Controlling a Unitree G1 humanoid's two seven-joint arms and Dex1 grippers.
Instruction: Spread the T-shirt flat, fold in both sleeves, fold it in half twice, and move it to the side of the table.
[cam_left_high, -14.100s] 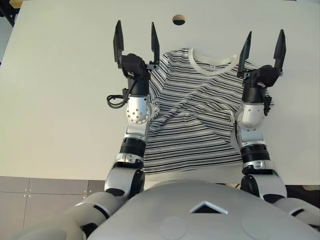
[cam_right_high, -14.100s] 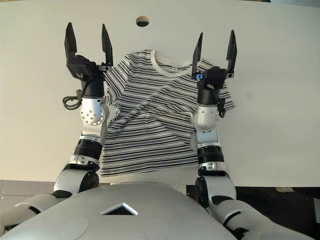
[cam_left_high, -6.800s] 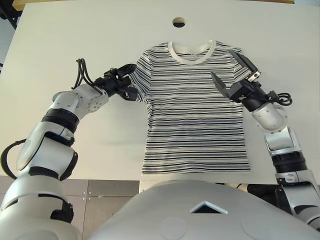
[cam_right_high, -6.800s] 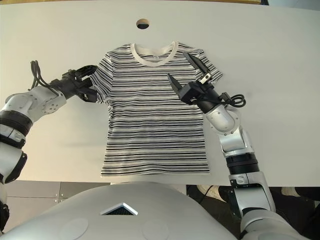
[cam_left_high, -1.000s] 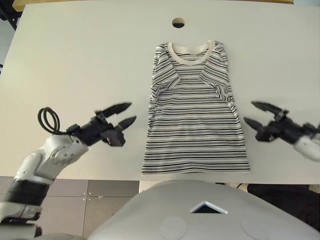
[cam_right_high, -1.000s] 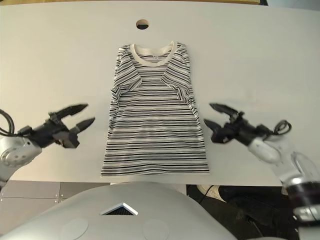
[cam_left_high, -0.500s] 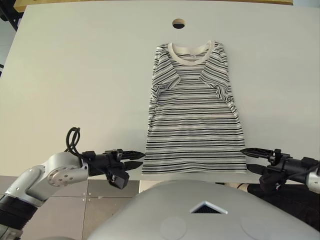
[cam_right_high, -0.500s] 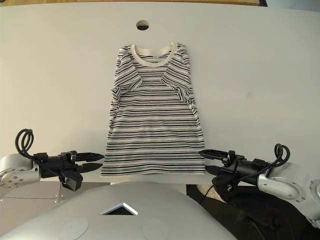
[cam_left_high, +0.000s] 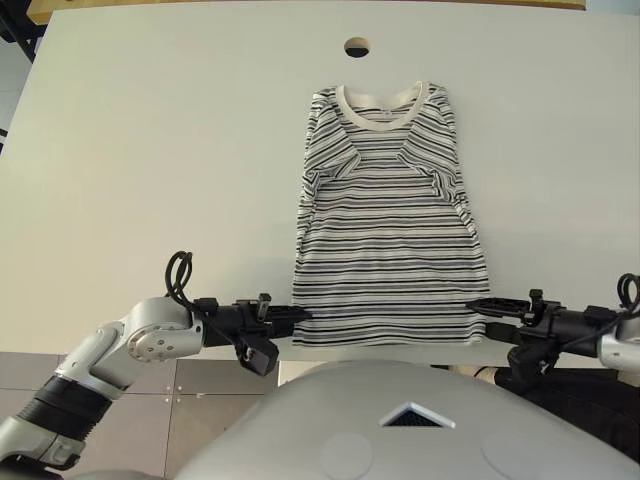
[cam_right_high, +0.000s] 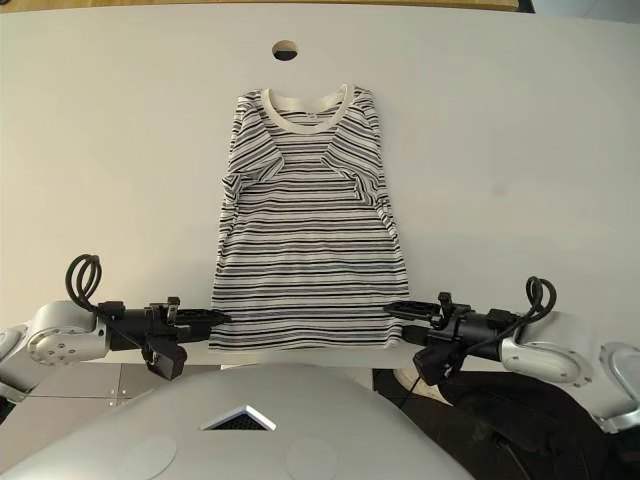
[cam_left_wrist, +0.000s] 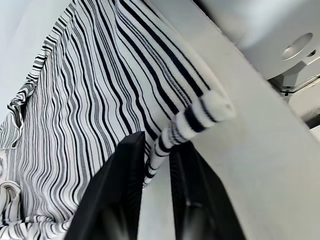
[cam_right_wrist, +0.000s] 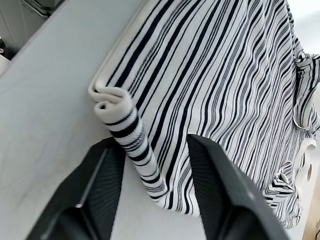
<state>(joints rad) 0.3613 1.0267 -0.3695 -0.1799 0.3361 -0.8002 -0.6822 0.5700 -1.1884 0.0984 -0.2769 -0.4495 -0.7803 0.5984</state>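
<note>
1. Striped T-shirt (cam_left_high: 388, 210) lies flat on the white desk (cam_left_high: 150, 150), roughly midway between the left and right edges. Its collar points toward the far edge, just short of a round hole (cam_left_high: 356, 46) in the top, and its hem runs along the near edge
2. Both sleeves are folded in over the chest, so the shirt makes a narrow panel that widens a little toward the hem
3. Left claw (cam_left_high: 295, 314) sits at the hem's left corner, low at the near edge of the desk, and points inward along the hem. In the left wrist view its fingers (cam_left_wrist: 122, 200) stand only a narrow gap apart with the striped hem fabric pinched between them. A rolled end of the corner sticks out past the fingertips
4. Right claw (cam_left_high: 480, 315) sits at the hem's right corner, also low at the near edge, and points inward toward the left one. In the right wrist view its fingers (cam_right_wrist: 100, 195) are spread fairly wide. The curled-over hem corner lies in the gap, touching one finger and clear of the other, so nothing is clamped
</note>
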